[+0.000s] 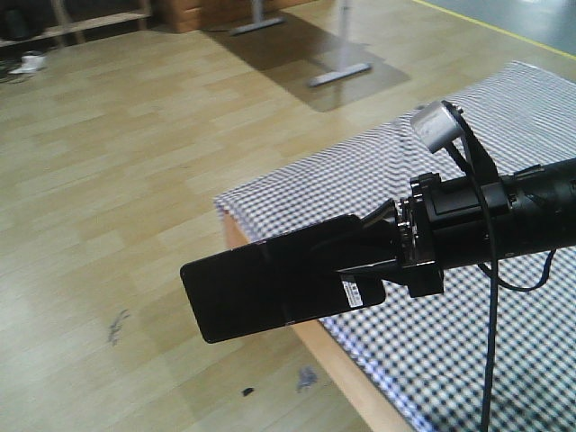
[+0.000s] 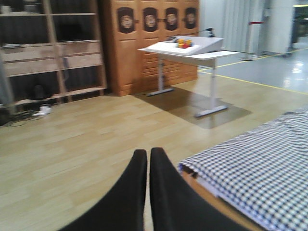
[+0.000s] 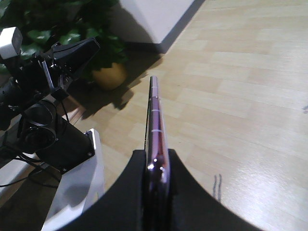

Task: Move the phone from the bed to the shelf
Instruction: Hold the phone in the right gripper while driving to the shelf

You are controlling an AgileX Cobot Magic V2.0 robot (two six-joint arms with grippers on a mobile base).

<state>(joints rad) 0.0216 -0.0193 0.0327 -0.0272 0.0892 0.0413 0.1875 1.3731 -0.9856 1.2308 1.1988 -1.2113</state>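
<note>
i've got the right end effector (image 1: 364, 247) clamped on the thin black glossy smartphone with pinkish rim (image 1: 279, 283), held in air just off the black-and-white gingham bed (image 1: 432, 342) corner, above the pale wood floor (image 1: 117, 180); left end effector (image 2: 148, 166) fingers together.

1 phone (image 1: 261, 292), 1 bed (image 1: 513, 135), 2 tools: left tool (image 2: 148, 159), right tool (image 3: 156, 156).

The long black right arm (image 1: 513, 211) reaches in level from the right, wrist straight. Its black right gripper (image 1: 360, 252) has both fingers (image 3: 137, 168) clamped flat against the thin black glossy phone (image 1: 270, 288), which juts out past the tips. The black left gripper (image 2: 148, 153) points forward, fingers pressed together with a hairline gap and nothing between.
</note>
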